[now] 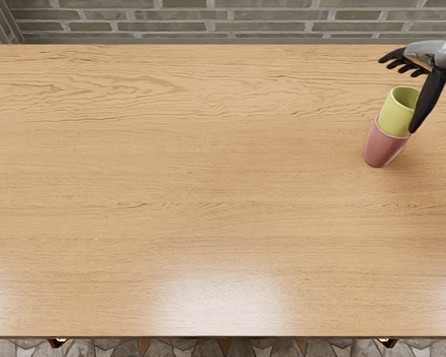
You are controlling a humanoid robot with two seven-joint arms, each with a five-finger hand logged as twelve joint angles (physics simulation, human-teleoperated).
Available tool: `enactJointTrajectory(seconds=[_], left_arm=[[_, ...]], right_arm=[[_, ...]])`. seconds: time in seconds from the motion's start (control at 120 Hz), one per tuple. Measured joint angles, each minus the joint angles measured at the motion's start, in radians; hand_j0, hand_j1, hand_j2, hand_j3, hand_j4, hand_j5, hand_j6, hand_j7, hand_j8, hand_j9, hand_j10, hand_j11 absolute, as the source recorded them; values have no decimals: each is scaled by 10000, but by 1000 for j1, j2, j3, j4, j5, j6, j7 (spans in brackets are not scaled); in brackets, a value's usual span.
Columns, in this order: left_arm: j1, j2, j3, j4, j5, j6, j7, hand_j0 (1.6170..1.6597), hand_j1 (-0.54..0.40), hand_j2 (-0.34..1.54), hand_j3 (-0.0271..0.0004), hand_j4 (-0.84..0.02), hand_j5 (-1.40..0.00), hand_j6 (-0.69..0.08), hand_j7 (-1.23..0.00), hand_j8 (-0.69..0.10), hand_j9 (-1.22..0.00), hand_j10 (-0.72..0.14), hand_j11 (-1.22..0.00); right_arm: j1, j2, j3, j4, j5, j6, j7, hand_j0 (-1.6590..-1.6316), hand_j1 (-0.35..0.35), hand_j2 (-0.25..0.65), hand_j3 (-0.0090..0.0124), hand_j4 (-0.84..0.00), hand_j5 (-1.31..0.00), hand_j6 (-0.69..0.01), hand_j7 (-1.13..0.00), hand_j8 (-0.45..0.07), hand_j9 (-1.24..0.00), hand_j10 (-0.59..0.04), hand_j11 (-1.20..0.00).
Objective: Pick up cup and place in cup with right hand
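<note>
Green cup (pixel 395 111) nested in the pink cup (pixel 383 149), upper right of the frame.
Near its rim, the right hand (pixel 431 56) is spread wide, holding nothing; the pink cup stands on the surface (pixel 208 171).

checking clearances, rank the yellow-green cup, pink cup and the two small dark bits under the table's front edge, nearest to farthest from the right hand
1. yellow-green cup, right side, beside the thumb
2. pink cup, right side, below the yellow-green one
3. right dark bit, bottom right
4. left dark bit, bottom left
</note>
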Motion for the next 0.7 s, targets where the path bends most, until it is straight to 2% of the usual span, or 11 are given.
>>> enactJointTrajectory(seconds=[0.225,0.317,0.5,0.642,0.7], left_arm=[[0,0,0,0,0,0,0,16581,3490,0,0,-1,-1,-2,-1,-1,-1,0,-1],[0,0,0,0,0,0,0,16581,3490,0,0,-1,-1,-2,-1,-1,-1,-1,-1],[0,0,0,0,0,0,0,16581,3491,0,0,-2,-1,-3,-1,-2,0,-2,0],[0,0,0,0,0,0,0,16581,3490,0,0,-1,-1,-2,-1,-2,0,-1,0],[1,0,0,0,0,0,0,16581,3490,0,0,-1,-1,-1,-1,-1,-1,0,0]], right_arm=[[1,48,5,139,5,1,0,-16580,-2954,-56,0,-522,-625,-553,-619,-498,-625,-511,-622],[1,62,8,194,41,5,0,-16580,-3024,-54,0,-453,-538,-478,-533,-438,-538,-442,-536],[-39,24,12,244,308,113,3,-16581,-3096,-54,0,-375,-447,-393,-443,-371,-446,-366,-445],[-131,-36,13,254,491,140,13,-16581,-3117,-54,0,-350,-421,-364,-417,-349,-420,-342,-418],[-172,-47,13,266,527,144,33,-16581,-3121,-53,0,-345,-416,-357,-412,-344,-415,-337,-414]])
